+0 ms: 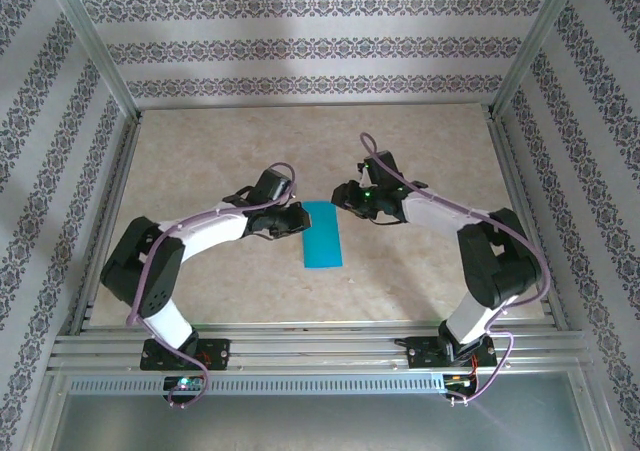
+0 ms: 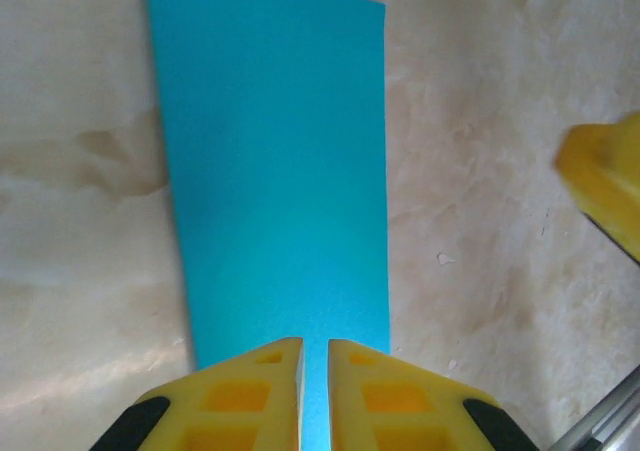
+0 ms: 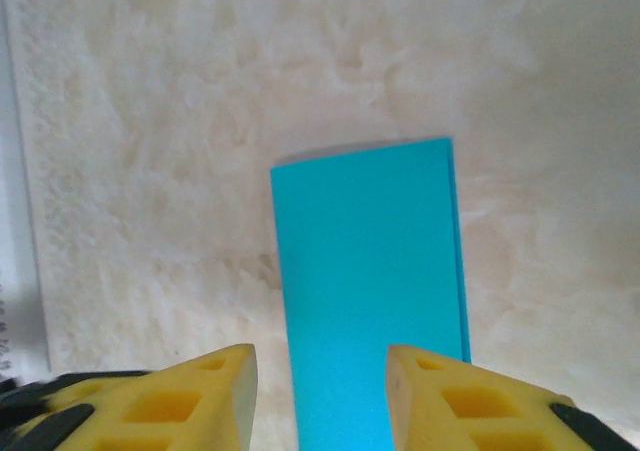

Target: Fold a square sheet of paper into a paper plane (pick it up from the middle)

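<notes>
The paper (image 1: 321,235) is one blue sheet, long and thin, lying flat on the table (image 1: 420,151). There are two claws, and each has two yellow fingers. The left claw (image 2: 315,349) has its fingers almost together, with just a thin slit between them. The paper lies below its tips and runs out in front. The claw does not pinch the paper. The right claw (image 3: 322,356) has its fingers wide apart. The paper lies between them and runs out ahead.
</notes>
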{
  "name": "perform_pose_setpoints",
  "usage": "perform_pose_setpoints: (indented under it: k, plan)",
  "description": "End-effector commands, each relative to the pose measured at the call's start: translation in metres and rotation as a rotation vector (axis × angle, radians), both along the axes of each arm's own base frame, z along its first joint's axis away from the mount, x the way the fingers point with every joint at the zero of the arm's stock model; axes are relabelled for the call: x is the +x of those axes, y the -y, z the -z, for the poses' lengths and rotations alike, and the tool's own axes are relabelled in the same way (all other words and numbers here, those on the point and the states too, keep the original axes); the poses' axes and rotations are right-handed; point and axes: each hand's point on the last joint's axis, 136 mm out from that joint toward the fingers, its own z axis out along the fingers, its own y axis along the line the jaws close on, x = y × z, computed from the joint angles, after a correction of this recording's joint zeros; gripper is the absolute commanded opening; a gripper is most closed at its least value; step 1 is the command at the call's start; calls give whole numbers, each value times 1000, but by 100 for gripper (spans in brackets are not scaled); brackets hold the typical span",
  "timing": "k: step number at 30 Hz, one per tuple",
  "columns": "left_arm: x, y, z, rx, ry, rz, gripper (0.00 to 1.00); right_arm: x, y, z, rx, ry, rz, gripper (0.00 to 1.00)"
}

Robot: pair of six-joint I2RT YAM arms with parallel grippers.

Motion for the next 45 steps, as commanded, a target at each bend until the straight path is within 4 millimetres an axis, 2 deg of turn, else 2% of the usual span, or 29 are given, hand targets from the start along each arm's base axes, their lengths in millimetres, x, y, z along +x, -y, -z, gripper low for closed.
perform_pose_setpoints:
  k: [1,6,11,20,29,45]
  plan:
    - [12,17,-3,-77,-5,8,15,-17,13,17,2,-62,31,42]
    - [14,10,21,-23,-51,-20,11,-37,18,31,42,-129,42,43]
    - [14,10,31,-29,-67,-24,11,-53,13,42,94,-190,39,43]
    - [10,3,55,19,-116,-38,11,-63,10,50,97,-229,33,43]
    - [5,3,70,12,-155,-60,11,-80,10,59,65,-286,21,42]
    - [-16,-14,94,72,-290,-140,11,-121,7,70,-26,-379,-39,41]
